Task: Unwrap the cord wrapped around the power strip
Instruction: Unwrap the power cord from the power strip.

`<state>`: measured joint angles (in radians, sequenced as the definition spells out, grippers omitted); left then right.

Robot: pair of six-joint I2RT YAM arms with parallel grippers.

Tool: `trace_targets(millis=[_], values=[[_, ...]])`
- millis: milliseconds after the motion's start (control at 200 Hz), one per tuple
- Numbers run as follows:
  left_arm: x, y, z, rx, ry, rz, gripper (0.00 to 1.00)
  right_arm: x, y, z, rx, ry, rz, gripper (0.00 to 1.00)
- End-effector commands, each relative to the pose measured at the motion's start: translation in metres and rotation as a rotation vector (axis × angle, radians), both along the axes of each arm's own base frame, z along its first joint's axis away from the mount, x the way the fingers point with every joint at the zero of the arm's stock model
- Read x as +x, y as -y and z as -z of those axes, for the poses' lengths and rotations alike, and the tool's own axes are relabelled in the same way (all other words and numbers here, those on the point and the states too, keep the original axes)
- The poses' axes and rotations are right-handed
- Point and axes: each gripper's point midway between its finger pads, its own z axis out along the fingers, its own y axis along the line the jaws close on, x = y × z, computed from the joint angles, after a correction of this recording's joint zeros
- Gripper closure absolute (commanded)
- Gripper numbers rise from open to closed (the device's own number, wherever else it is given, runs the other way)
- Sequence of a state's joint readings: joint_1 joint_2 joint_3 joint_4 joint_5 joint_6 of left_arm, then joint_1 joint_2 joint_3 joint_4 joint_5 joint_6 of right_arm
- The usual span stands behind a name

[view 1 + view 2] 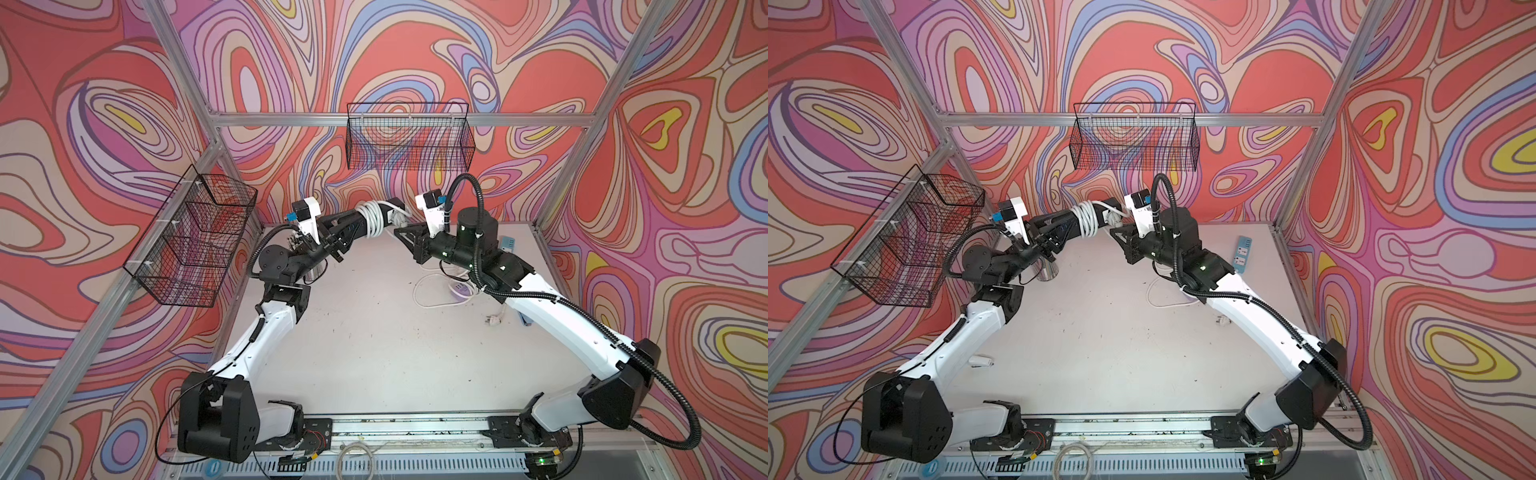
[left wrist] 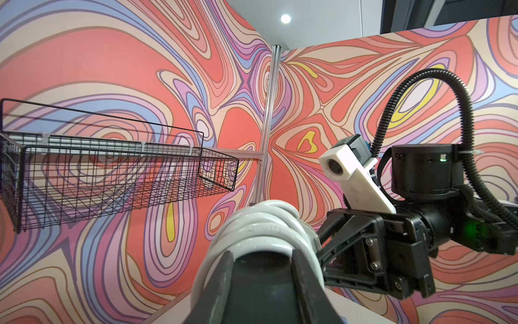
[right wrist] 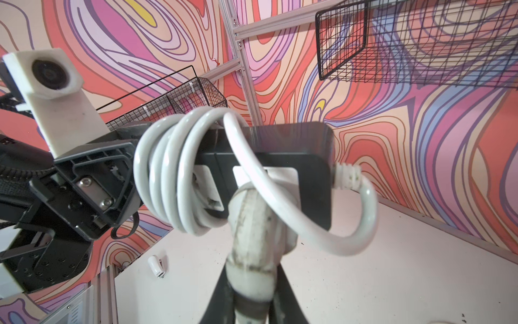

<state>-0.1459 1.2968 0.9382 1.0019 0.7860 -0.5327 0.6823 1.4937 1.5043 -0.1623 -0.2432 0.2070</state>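
Right wrist view shows the black power strip (image 3: pixel 294 140) held in the air, with the white cord (image 3: pixel 168 174) wound around it in several tight turns toward one end. At the strip's free end the cord leaves through a ribbed sleeve, droops in one loose loop below the strip's lower edge, then climbs across its face to the turns. The right pincer (image 3: pixel 252 269) is clamped on the grubby white plug (image 3: pixel 252 246), one finger on each side, just under the strip.

Seen from the left wrist, the left pincer (image 2: pixel 262 263) is closed on the strip's other end. Its fingers (image 2: pixel 224 269) press the two long edges, and the turns of cord sit just beyond the fingertips.

In both top views the strip (image 1: pixel 351 219) hangs between the two pincers over the back edge of the worktop (image 1: pixel 374 340), slanting from the left pincer (image 1: pixel 334 232) toward the back wall. A wire basket (image 1: pixel 409 137) on that wall sits above it, apart from it. A second basket (image 1: pixel 195 237) on the side wall stands near the left arm's wrist.

A broad bare stretch of worktop lies between the two arms, down to the front rail. Nearer the right-hand edge, a loose white cable (image 1: pixel 415 291) curls under the right forearm. In a top view a blue strip (image 1: pixel 1243 249) lies against that edge.
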Motion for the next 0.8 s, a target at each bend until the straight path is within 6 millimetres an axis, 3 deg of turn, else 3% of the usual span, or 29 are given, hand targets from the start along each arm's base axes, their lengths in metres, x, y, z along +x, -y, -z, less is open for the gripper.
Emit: trace_targets(millis=[0,120,556,686,796], values=[[0.005,-0.016,-0.013,-0.034,0.061,-0.081,1.0,-0.019,-0.04,-0.021,0.08,0.051,-0.089,1.0],[0.004,-0.016,-0.012,-0.037,0.061,-0.082,1.0,-0.027,-0.064,-0.012,0.093,0.031,-0.133,1.0],[0.005,-0.017,-0.013,-0.042,0.06,-0.086,1.0,-0.049,-0.11,0.0,0.029,0.043,-0.174,1.0],[0.004,-0.017,-0.013,-0.039,0.063,-0.092,1.0,-0.048,-0.107,0.0,0.018,0.048,-0.154,1.0],[0.004,-0.018,-0.013,-0.038,0.065,-0.094,1.0,-0.046,-0.093,-0.005,-0.011,0.075,-0.11,1.0]])
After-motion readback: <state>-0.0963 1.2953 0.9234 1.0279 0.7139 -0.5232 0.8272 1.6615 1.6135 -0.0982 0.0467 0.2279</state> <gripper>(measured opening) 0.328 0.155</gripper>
